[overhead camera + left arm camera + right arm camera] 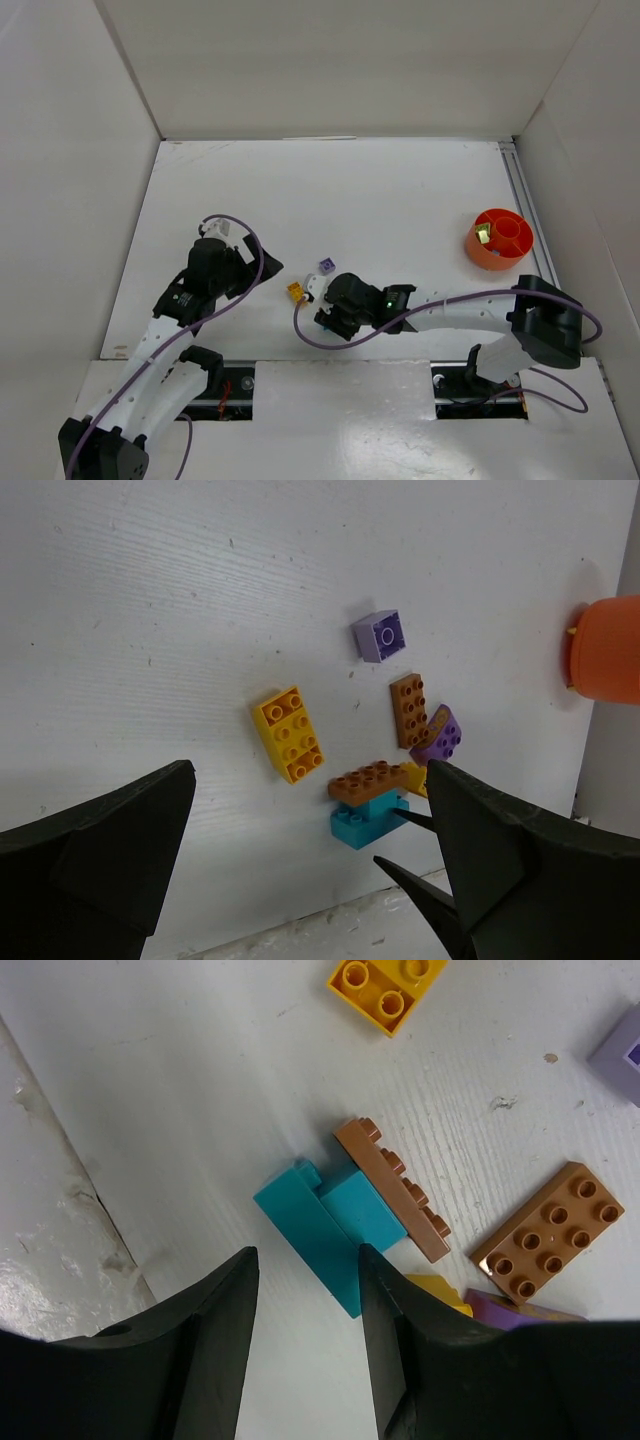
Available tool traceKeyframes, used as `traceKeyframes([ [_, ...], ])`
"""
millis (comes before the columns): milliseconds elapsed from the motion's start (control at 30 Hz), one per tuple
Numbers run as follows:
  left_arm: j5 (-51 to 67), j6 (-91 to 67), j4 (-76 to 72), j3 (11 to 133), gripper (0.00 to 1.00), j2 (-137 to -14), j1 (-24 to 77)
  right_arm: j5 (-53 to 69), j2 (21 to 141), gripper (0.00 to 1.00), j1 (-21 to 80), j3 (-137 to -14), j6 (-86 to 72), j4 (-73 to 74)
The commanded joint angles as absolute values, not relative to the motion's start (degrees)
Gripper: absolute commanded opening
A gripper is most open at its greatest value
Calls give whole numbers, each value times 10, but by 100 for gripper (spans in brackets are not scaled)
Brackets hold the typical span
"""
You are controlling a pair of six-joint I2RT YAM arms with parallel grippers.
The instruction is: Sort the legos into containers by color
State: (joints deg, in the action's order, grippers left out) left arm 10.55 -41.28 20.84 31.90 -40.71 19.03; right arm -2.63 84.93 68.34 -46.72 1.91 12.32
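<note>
Right wrist view: your right claw, released, partly straddles teal lego near the worktop's near edge; brown lego leaning on it may lift along, mixing colours.

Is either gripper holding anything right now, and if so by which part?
Nothing is held. The left gripper is open and empty; the right gripper, open, partly straddles the teal brick.

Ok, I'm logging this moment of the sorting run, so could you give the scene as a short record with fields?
left end effector: open, holding nothing
right end effector: open, tips at the teal brick
loose bricks: yellow brick, square purple brick, tilted purple brick, flat brown brick, second brown brick against the teal one
bowl: orange, pale green brick inside
</note>
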Motion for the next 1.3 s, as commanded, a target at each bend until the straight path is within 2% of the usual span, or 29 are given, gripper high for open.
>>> traceKeyframes([
  [0,113,-398,193,332,100,-408,192,-7,860,49,686,-454,30,118],
  [200,113,-398,188,332,100,-413,192,-39,815,51,686,-446,19,144],
  [533,113,-398,183,327,100,-413,192,-28,765,52,686,-419,38,134],
  [1067,113,-398,183,327,100,-408,192,-70,866,53,686,-444,48,94],
  [1267,113,-398,183,327,100,-408,192,-59,866,47,686,-439,54,75],
])
